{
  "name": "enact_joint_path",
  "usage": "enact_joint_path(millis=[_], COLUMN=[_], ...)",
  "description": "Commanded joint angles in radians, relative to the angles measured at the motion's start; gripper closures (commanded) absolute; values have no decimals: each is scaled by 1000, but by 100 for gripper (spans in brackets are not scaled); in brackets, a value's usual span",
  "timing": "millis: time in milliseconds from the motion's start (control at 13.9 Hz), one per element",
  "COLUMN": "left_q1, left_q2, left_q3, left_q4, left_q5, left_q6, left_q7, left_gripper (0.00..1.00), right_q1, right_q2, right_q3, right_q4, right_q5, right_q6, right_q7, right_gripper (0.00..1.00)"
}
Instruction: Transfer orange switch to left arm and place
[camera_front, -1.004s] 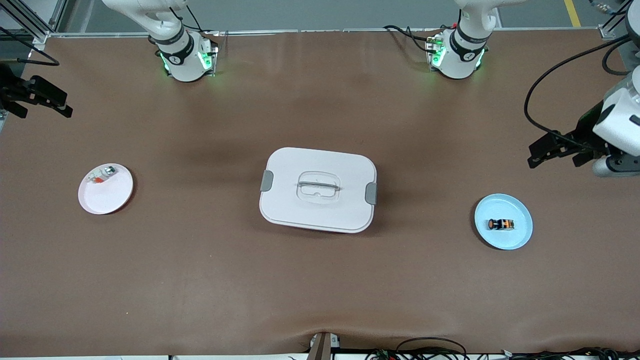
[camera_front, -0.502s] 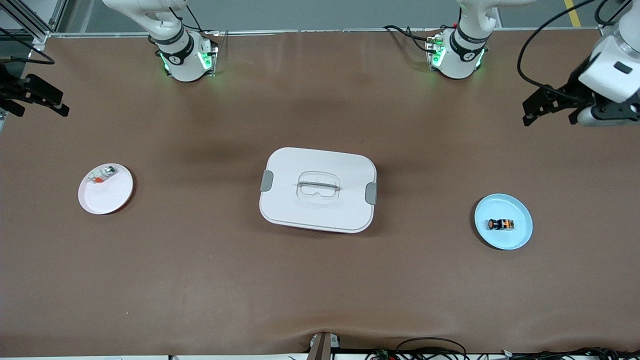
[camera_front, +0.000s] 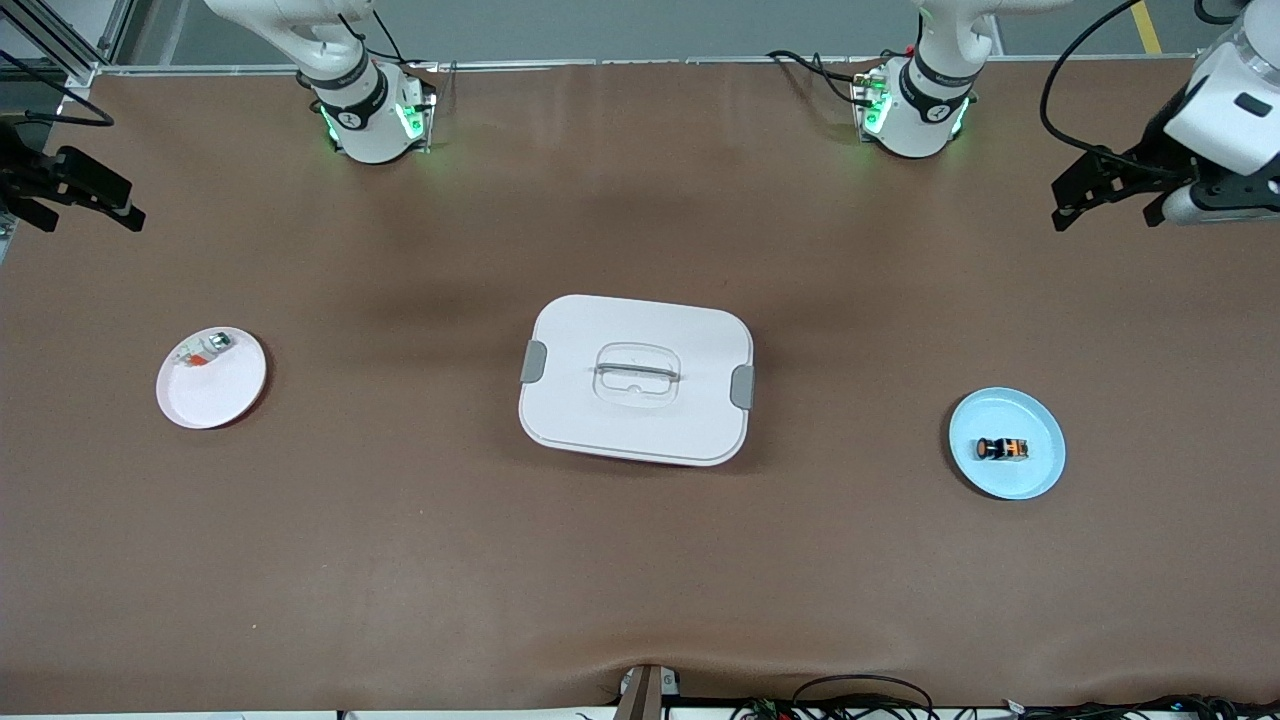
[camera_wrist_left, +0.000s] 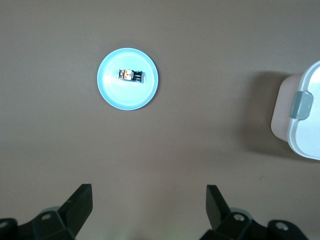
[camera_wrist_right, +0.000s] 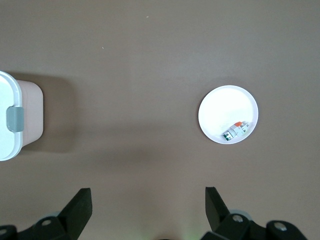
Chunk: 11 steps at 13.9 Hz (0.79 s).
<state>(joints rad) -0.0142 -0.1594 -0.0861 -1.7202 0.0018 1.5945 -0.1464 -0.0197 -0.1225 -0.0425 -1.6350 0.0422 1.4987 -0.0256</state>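
Note:
The orange switch (camera_front: 1002, 449), black with orange bits, lies on a small blue plate (camera_front: 1040, 472) toward the left arm's end of the table. In the left wrist view the orange switch (camera_wrist_left: 132, 75) rests on the blue plate (camera_wrist_left: 112, 92). My left gripper (camera_front: 1105, 215) hangs open and empty over bare table at that end, apart from the plate; its open fingers frame my left gripper (camera_wrist_left: 149, 192). My right gripper (camera_front: 90, 218) hangs open and empty over the table's edge at the right arm's end, also seen as my right gripper (camera_wrist_right: 148, 194). The white box (camera_front: 636, 378) stands mid-table.
A pink plate (camera_front: 225, 395) holding a white-silver part (camera_front: 205, 350) sits toward the right arm's end, showing in the right wrist view as the pink plate (camera_wrist_right: 220, 112). The box's latched ends show as the box (camera_wrist_left: 302, 125) and the box (camera_wrist_right: 12, 117). Cables trail along the table's front edge.
The left gripper has swung away from the blue plate toward the row of arm bases, and is still moving. The right gripper has barely shifted. Switch, plates and box are unmoved.

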Motion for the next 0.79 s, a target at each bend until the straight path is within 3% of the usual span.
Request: enact_joint_path(millis=[0, 717], left_q1=[11, 13], left_q2=[44, 57], left_q3=[2, 6], left_q4=[68, 79], left_q5=[0, 17], left_q6=[-47, -57], left_q7=[11, 11], left_gripper=[0, 0], right_q1=[-14, -14], right_q2=[-26, -25], right_q3=[10, 13], right_q4=[-25, -29], right_q5=[18, 18], right_q6=[9, 3], right_q7=[15, 15], right_gripper=[0, 0])
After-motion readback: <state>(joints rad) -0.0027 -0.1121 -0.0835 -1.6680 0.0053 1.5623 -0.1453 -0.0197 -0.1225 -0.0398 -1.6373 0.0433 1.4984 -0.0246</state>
